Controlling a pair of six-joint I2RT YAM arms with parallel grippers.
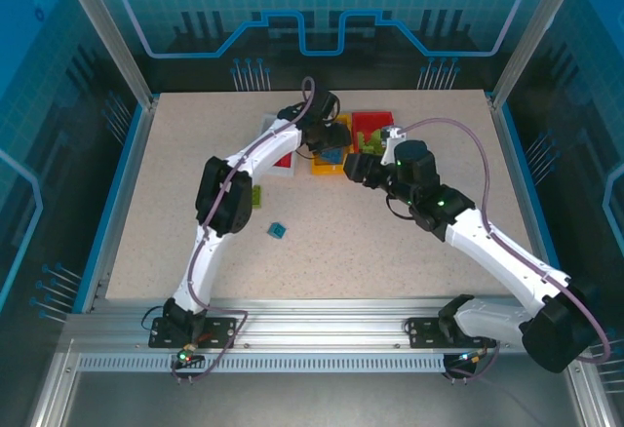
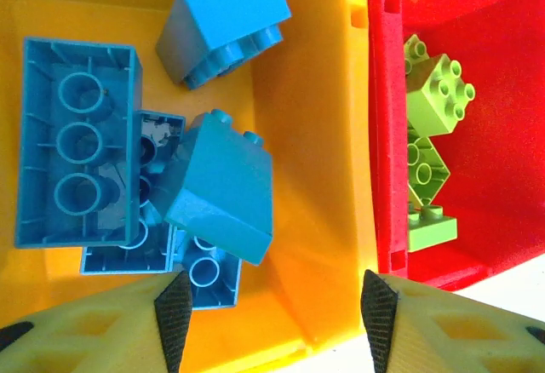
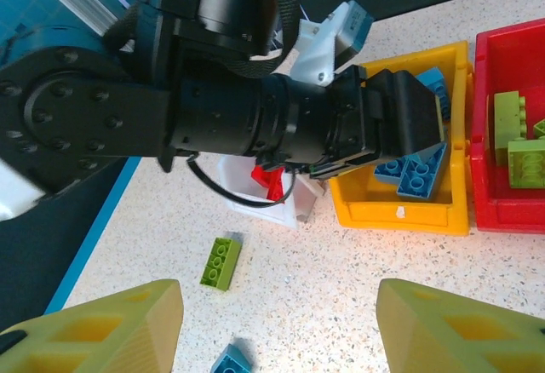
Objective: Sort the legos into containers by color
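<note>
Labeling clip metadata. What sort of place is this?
Probably a lab robot cell: blue-tinted panels on a metal frame enclose a speckled table; left arm and right arm are bolted to a rail; toy bricks in a yellow bin.

Bright, even light; soft shadows.

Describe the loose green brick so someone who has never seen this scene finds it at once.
Three bins stand in a row at the far middle of the table; the white bin is leftmost. Just nearer than it, on bare tabletop, lies the green brick. It is the one lime brick seen outside a bin; its loose neighbour is a blue brick.
</note>
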